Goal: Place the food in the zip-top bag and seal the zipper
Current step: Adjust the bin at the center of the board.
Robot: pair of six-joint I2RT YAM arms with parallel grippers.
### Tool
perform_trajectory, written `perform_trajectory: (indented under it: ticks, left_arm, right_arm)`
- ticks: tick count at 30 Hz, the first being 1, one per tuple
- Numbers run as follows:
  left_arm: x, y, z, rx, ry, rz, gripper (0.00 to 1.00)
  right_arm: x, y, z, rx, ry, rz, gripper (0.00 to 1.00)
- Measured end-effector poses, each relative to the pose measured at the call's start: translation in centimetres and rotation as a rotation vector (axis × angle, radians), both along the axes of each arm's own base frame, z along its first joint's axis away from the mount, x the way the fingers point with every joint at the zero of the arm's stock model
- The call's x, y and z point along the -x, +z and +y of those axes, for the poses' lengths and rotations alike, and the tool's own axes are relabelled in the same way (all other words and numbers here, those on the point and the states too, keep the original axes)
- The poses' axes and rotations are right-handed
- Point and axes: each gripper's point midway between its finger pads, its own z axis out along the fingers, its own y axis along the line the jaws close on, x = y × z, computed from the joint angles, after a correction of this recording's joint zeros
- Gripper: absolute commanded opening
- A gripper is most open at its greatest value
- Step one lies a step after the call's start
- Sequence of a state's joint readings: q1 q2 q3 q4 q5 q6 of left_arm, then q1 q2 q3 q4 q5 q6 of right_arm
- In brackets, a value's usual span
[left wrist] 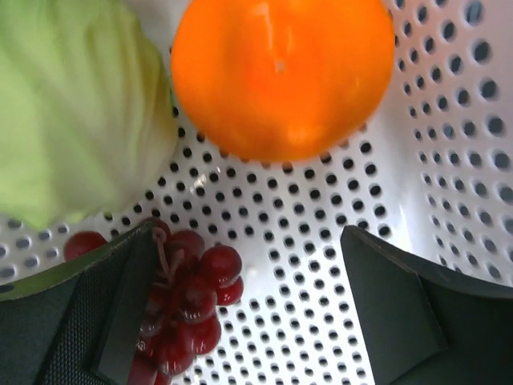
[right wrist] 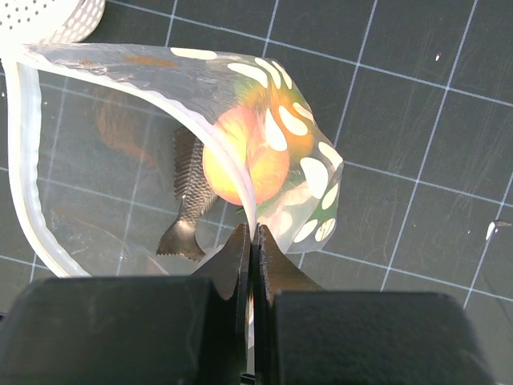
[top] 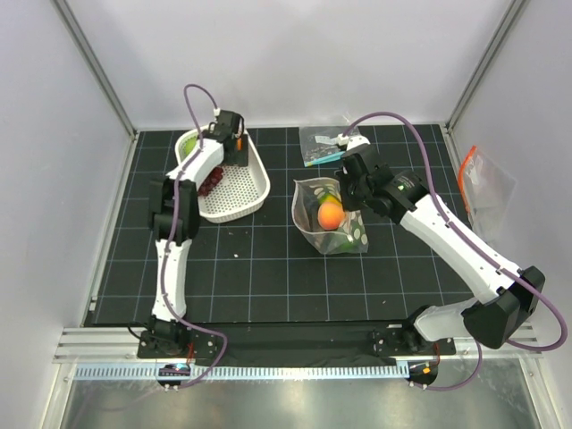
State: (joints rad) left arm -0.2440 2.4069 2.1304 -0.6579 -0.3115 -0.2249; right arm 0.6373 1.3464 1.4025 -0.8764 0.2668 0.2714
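Top external view, contents by item.

1. Clear floppy zip-top bag printed with white oval dots (top: 332, 219): lies on the black gridded surface (top: 268, 268), right of centre, just beside the white perforated plastic basket (top: 255, 192). Its mouth is turned toward the basket and gapes open. Inside are a round orange-yellow toy fruit (top: 331, 214), another yellow-orange fruit and a dark scaly toy fish, with something green beside them that is too blurred to name. Handling: thin, light, slack film that would likely collapse if released; best held at the stiffer mouth edge.

2. Zipper, a narrow clear press-seal strip (right wrist: 24, 176) along the mouth: unsealed, curving open in the right wrist view.

3. Right hand (right wrist: 252, 245): closed, pinching the bag's mouth edge and propping it open.

4. Left hand (left wrist: 252, 313): spread wide and holding nothing, lowered into the basket with the dark red toy grape bunch (left wrist: 188, 297) close against one finger.

5. Food in the basket: the grape bunch, a round glossy orange toy fruit (left wrist: 280, 76) and a pale green toy cabbage (left wrist: 76, 112). Handling: hard, smooth, light plastic, probably slippery. Round pieces may squirt from a shallow pinch, so take them across the widest part. The knobbly grapes are best gripped across the cluster's middle.

6. Not for use: a smaller clear bag with a teal strip (top: 323, 143) and a clear bag with an orange strip (top: 483, 183).
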Motion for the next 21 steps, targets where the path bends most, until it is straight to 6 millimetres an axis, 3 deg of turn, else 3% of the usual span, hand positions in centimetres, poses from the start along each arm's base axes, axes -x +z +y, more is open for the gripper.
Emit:
perform_trajectory:
  ticks: [4, 9, 11, 14, 21]
  left_arm:
    - [3.5, 2.3, 0.7, -0.009, 0.008, 0.0, 1.0]
    - [3.5, 7.7, 1.3, 0.003, 0.033, -0.119, 1.0]
    - [3.3, 8.8, 1.4, 0.016, 0.055, -0.147, 1.0]
    - [3.3, 8.4, 1.9, 0.034, 0.095, -0.139, 1.0]
    - [4.2, 4.6, 5.3, 0.106, 0.237, -0.045, 0.98]
  right_arm:
    - [0.0, 0.0, 0.0, -0.001, 0.001, 0.0, 0.01]
    - [0.0, 0.0, 0.0, -0.005, 0.003, 0.003, 0.01]
    - [0.0, 0.0, 0.1, -0.007, 0.004, 0.004, 0.01]
    - [0.0, 0.0, 0.1, -0.008, 0.005, 0.005, 0.01]
    - [0.1, 0.0, 0.1, -0.01, 0.007, 0.007, 0.01]
